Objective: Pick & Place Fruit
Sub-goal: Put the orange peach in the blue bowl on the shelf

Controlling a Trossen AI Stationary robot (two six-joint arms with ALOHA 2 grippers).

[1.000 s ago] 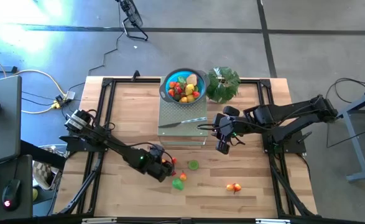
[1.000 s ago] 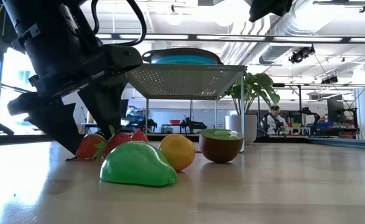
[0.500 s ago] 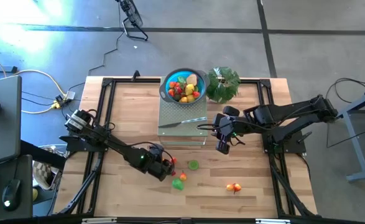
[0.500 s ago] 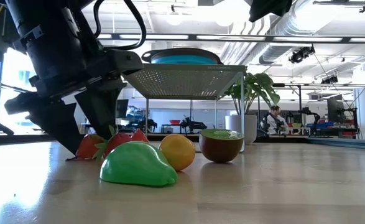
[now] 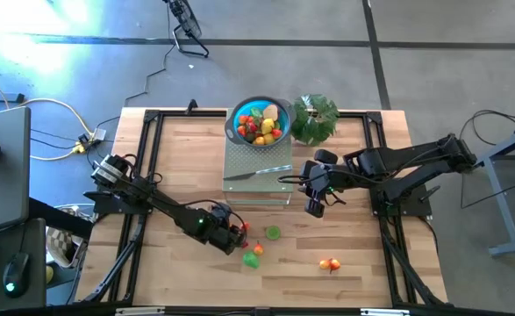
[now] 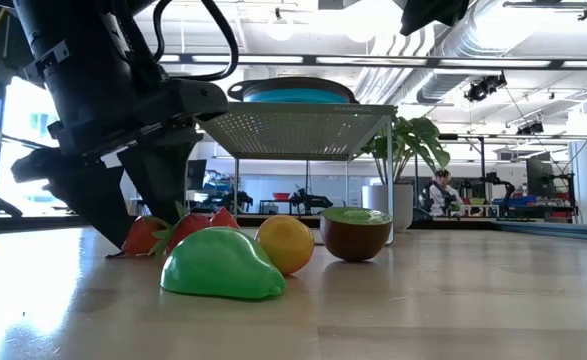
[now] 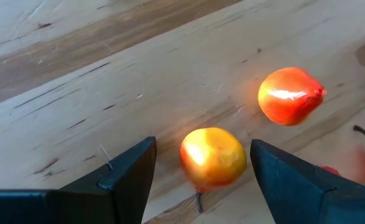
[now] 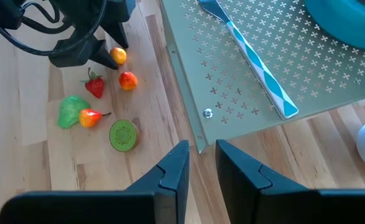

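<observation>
My left gripper is open, low over the table, with one finger on each side of a small yellow-orange fruit and a gap to each. A red-orange fruit lies just beyond it. In the high view that gripper is at the near middle of the table, beside a strawberry, a green fruit and a kiwi half. Two more orange fruits lie together, toward the near right. My right gripper hovers slightly open and empty, right of the stand.
A blue bowl filled with fruit stands on a perforated metal stand at the far middle. A slim knife lies on the stand. A leafy plant stands right of the bowl. Black frame rails run along both table sides.
</observation>
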